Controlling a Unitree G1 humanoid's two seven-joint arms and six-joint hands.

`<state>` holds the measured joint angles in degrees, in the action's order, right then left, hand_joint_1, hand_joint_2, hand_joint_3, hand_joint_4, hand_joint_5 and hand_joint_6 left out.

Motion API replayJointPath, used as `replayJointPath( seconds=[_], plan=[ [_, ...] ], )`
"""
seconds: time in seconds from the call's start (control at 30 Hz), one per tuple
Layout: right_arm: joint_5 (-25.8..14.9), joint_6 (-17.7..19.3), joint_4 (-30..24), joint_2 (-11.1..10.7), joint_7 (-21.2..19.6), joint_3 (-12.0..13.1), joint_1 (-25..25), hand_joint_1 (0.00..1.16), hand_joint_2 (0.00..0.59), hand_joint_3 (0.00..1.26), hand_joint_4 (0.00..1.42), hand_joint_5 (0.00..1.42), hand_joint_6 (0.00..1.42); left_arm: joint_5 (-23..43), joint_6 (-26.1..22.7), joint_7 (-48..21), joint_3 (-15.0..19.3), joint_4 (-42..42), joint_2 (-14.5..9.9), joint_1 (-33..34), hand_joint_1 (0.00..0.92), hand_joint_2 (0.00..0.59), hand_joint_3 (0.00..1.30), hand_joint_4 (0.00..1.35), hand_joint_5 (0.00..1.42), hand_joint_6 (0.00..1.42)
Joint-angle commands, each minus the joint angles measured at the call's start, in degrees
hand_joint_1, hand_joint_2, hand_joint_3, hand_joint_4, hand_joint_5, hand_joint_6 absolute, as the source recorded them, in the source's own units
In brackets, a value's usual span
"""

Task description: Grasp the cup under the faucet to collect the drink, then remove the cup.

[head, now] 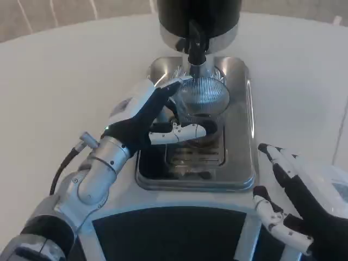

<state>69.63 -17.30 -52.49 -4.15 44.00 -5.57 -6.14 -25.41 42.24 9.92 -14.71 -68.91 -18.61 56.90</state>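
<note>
Fingers of the left hand [142, 120] clasp the cup [201, 111]; right hand [296, 198] fingers spread, empty.

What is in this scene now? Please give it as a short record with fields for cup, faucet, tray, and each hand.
cup: clear ribbed cup, upright on the tray, directly under the faucet
faucet: dark spout above the cup
tray: silver drip tray on the white table
drink: dark liquid seems to sit low in the cup; level unclear
left hand: left hand wraps its fingers around the cup
right hand: right hand holds nothing, fingers apart, beside the tray
</note>
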Motion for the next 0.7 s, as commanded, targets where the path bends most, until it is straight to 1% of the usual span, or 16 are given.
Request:
replayJointPath(
  seconds=[0.03, 0.27, 0.43, 0.57, 0.63, 0.67, 0.7],
  plan=[
    [0.36, -0.14, -0.79, 0.64, 0.34, 0.11, -0.96, 0.11, 0.586, 0.02, 0.00, 0.00, 0.00, -0.84, -0.31, 0.49, -0.65, 0.37, 0.43, 0.10, 0.352, 0.067, 0.30, 0.25, 0.64, 1.06],
    [0.24, 0.00, -1.64, 0.97, 0.44, 0.82, -2.01, 0.11, 0.586, 0.02, 0.00, 0.00, 0.00, -1.99, -0.83, 2.29, -1.79, 0.42, 0.58, -0.07, 0.340, 0.070, 0.39, 0.35, 0.71, 1.15],
    [0.23, 0.11, -2.02, 1.05, 0.61, 0.99, -2.54, 0.11, 0.586, 0.02, 0.00, 0.00, 0.00, -3.25, -0.63, 6.18, -2.35, 1.07, 0.71, -0.85, 0.344, 0.074, 0.50, 0.47, 0.81, 1.20],
    [0.31, 0.17, -2.28, 1.19, 0.64, 0.95, -2.79, 0.13, 0.586, 0.03, 0.00, 0.00, 0.00, -3.53, -0.31, 9.29, -2.14, 1.45, 0.94, -1.46, 0.365, 0.075, 0.62, 0.58, 0.88, 1.26],
    [0.42, 0.22, -2.48, 1.22, 0.78, 0.89, -2.93, 0.13, 0.586, 0.04, 0.00, 0.00, 0.00, -3.82, -0.29, 12.02, -1.82, 1.60, 1.10, -1.71, 0.397, 0.074, 0.72, 0.69, 0.99, 1.30],
    [0.50, 0.27, -2.58, 1.22, 0.87, 0.82, -2.93, 0.13, 0.586, 0.04, 0.00, 0.00, 0.00, -4.02, -0.41, 13.34, -1.60, 1.59, 1.15, -1.69, 0.415, 0.088, 0.80, 0.81, 1.10, 1.36],
    [0.59, 0.30, -2.62, 1.24, 0.94, 0.75, -2.84, 0.13, 0.586, 0.04, 0.00, 0.00, 0.00, -4.15, -0.54, 14.31, -1.44, 1.47, 1.16, -1.56, 0.457, 0.106, 0.87, 0.88, 1.16, 1.38]
  ],
)
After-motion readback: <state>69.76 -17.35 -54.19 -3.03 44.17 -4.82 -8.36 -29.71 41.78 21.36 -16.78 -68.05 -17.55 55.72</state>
